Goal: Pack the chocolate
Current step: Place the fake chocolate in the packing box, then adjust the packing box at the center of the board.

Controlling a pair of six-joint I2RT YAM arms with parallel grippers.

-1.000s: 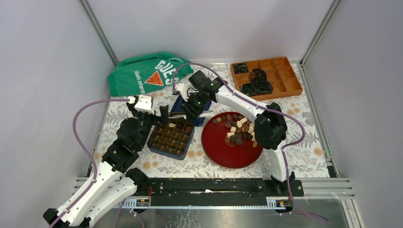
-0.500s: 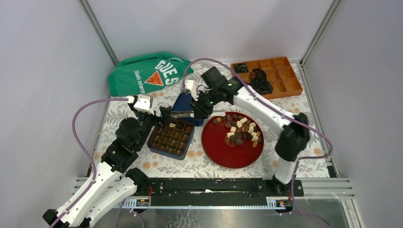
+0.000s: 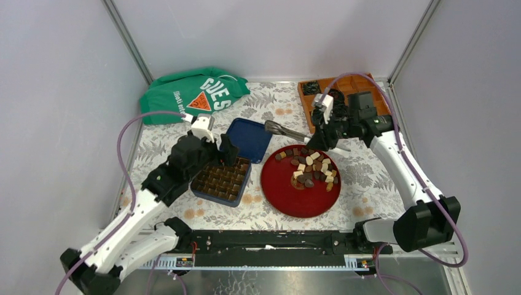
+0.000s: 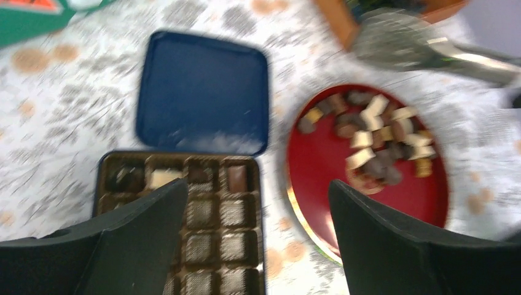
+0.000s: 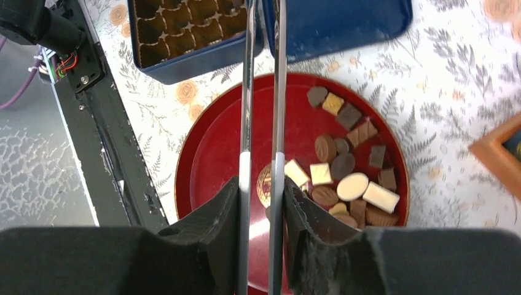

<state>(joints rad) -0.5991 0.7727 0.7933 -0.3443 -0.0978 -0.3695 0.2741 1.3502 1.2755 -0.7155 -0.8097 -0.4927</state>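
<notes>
The chocolate [image 3: 311,168] lies as many small brown and cream pieces on the red plate [image 3: 287,198]. It also shows in the left wrist view [image 4: 376,138] and the right wrist view [image 5: 348,166]. The blue box with a brown cell tray [image 3: 220,180] stands left of the plate. A few pieces [image 4: 161,178] sit in its far row. My right gripper [image 3: 324,133] is shut on metal tongs [image 3: 287,130], whose tips reach over the blue lid [image 3: 250,139]. My left gripper [image 4: 258,184] is open and empty above the box's right edge.
An orange divided tray [image 3: 371,114] with black coiled cables stands at the back right. A green bag [image 3: 187,93] lies at the back left. The black rail [image 3: 276,241] runs along the near edge of the floral cloth.
My right arm has swung right and back, carrying the tongs' tips across the lid to its right edge. My left arm has moved forward and right over the box.
</notes>
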